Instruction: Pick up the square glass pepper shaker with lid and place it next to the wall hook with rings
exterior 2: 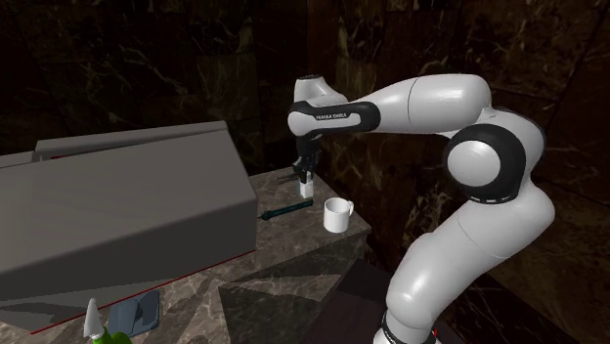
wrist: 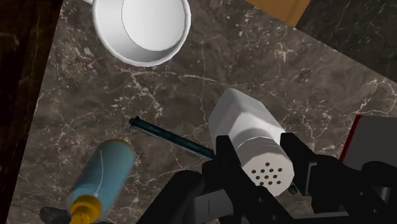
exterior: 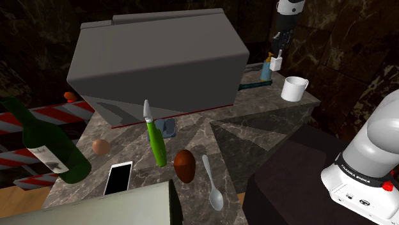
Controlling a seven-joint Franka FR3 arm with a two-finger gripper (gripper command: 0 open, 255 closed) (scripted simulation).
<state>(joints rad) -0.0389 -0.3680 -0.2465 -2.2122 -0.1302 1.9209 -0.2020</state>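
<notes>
Spreading under everything, the dark marble bench carries a big grey box that takes up most of its far side. The white arm reaches over the bench's corner beyond the box.

At the near end of the bench, on the shoulder view's left, a green glass bottle leans over the edge. Beside it are a green squeeze bottle, a black-screened phone, a brown oval lump and a grey spoon.

At the far corner stands a white mug. A blue bottle with a yellow cap stands upright near it. A thin dark-teal bar lies between the mug and the blue bottle.

The end effector is clamped on the white square shaker. Its two black fingers press the shaker's opposite sides just below the lid with holes. The shaker hangs upright in that grip, with the end of the teal bar passing beneath it, close to the mug and the blue bottle. I cannot tell whether its base touches the bench.
</notes>
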